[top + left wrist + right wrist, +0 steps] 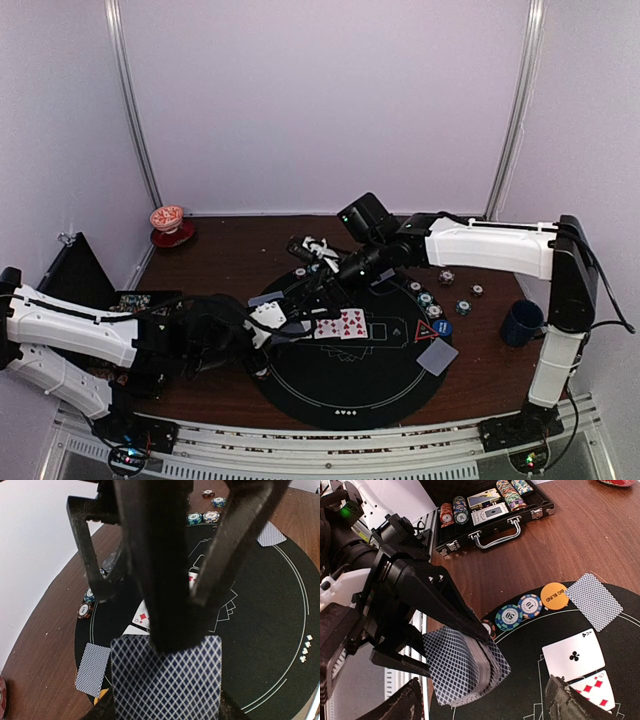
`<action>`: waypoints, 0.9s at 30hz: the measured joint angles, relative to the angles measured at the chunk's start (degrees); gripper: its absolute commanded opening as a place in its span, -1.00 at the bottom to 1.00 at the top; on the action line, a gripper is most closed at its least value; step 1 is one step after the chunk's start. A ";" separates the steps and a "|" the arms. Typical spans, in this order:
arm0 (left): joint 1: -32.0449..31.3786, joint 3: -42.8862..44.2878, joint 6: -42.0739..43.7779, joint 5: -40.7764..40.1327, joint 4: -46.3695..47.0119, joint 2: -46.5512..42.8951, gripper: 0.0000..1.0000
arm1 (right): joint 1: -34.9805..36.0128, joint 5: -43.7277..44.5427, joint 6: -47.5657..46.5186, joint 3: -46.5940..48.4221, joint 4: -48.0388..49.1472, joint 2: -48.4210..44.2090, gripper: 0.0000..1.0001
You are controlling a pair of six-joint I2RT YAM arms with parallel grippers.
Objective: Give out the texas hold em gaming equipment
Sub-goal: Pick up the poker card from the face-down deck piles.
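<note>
Left gripper (285, 328) is clamped on the deck of playing cards (465, 672), held over the left side of the black mat (270, 630). I cannot see its lower finger, which is under the deck. Right gripper (482, 700) is spread wide and holds nothing. Only its fingertips (565, 700) show, cut off at the frame bottom. Face-up cards (340, 323) lie mid-mat, partly covered in both wrist views. Orange button (554, 596) reads BIG BLIND, with chips (519, 611) touching it. From above, the deck is too dark to make out.
</note>
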 measured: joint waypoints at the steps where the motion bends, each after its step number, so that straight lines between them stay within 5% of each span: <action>1: 0.00 0.00 0.00 0.11 0.07 -0.07 0.07 | 0.63 0.00 0.22 0.26 0.17 0.42 0.70; 18: 0.00 0.00 0.04 1.42 0.63 -0.42 0.07 | 2.71 1.33 0.94 4.15 0.48 7.21 0.62; 27: 0.00 0.00 0.04 1.81 0.63 -0.42 0.07 | 4.13 4.66 -1.18 5.33 0.11 7.52 0.20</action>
